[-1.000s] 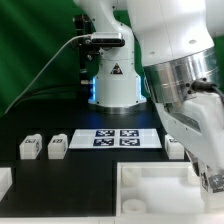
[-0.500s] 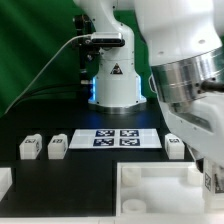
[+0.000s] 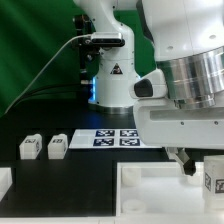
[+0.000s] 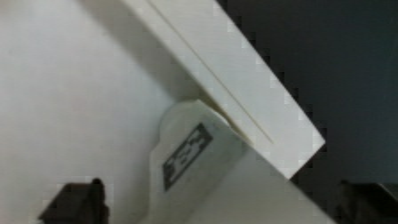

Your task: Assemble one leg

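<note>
We found leg at white square piece's corner on exterior view's right, tag showing. In wrist view it sat against that piece's raised edge. Gripper hung over it, fingers spread wide, clear of leg. Spare leg and second spare leg stood well off piece toward exterior view's left. Marker board lay just beyond piece.

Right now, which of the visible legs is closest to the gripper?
The leg at the exterior view's right edge, just beside the gripper; the other two legs stand together far off at the exterior view's left.
</note>
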Available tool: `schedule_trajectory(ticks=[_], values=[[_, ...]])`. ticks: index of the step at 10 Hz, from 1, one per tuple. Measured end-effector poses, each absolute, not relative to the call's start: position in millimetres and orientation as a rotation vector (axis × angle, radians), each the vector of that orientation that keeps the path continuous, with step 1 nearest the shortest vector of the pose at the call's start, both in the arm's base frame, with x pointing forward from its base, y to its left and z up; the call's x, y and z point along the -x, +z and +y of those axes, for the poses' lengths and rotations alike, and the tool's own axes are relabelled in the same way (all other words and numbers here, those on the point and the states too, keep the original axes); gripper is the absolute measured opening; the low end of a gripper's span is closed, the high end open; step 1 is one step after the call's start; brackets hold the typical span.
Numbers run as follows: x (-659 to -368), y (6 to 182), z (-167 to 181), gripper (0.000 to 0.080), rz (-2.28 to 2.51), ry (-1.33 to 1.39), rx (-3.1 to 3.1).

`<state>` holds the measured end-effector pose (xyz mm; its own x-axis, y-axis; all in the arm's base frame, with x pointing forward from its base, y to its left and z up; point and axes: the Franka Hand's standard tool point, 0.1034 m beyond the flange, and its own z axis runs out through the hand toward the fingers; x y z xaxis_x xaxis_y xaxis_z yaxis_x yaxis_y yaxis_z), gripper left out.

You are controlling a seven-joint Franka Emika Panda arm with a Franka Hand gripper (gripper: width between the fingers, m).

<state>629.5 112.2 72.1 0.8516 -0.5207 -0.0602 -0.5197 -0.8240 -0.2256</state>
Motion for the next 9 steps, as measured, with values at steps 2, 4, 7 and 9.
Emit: schedule_trajectory(ticks=[2, 4, 7, 9], values=[[-628.4, 71.3, 119.0, 0.0649, 0.156, -0.083, 3.022], [-630.6, 73.0, 121.8, 0.0635, -0.052, -0.093, 3.048], [-629.7, 72.3, 122.5, 0.0296, 0.207, -0.075, 3.03], [-630.3, 72.4, 121.6, 0.0298, 0.477, -0.061, 2.993]])
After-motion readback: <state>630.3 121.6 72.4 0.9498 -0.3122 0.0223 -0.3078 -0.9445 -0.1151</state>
